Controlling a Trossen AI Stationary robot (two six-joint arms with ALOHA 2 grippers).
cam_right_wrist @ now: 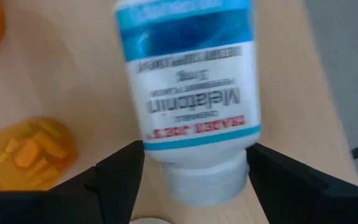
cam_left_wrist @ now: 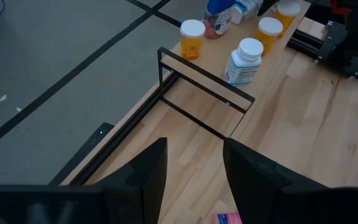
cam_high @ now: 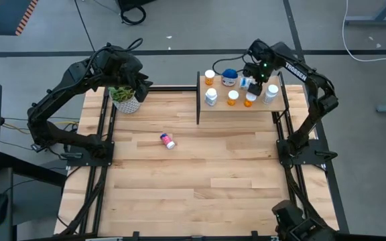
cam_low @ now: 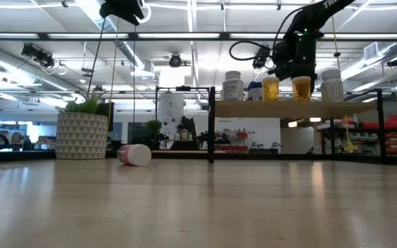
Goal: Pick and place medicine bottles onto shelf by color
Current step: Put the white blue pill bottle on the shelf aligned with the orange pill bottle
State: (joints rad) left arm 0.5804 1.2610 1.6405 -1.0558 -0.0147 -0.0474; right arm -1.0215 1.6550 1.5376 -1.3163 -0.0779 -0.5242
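Note:
The light wood shelf with black posts stands at the table's far right. On it are three orange bottles, two white ones and a rounded blue one. My right gripper is over the shelf's middle, closing around a white bottle with blue bands. A pink bottle lies on its side on the tabletop, left of the shelf. My left gripper hangs open high above the potted plant, touching nothing. My right gripper has the white blue-banded bottle between its two open fingers, at the body just beyond the white cap. The cap end points back toward the wrist and the body points away, over the shelf board. Whether the bottle rests on the shelf, I cannot tell.
The potted plant stands at the table's far left corner. The shelf's black end frame rises on its left side. The bottles stand close together around my right gripper. Bare tabletop stretches across the middle and near side.

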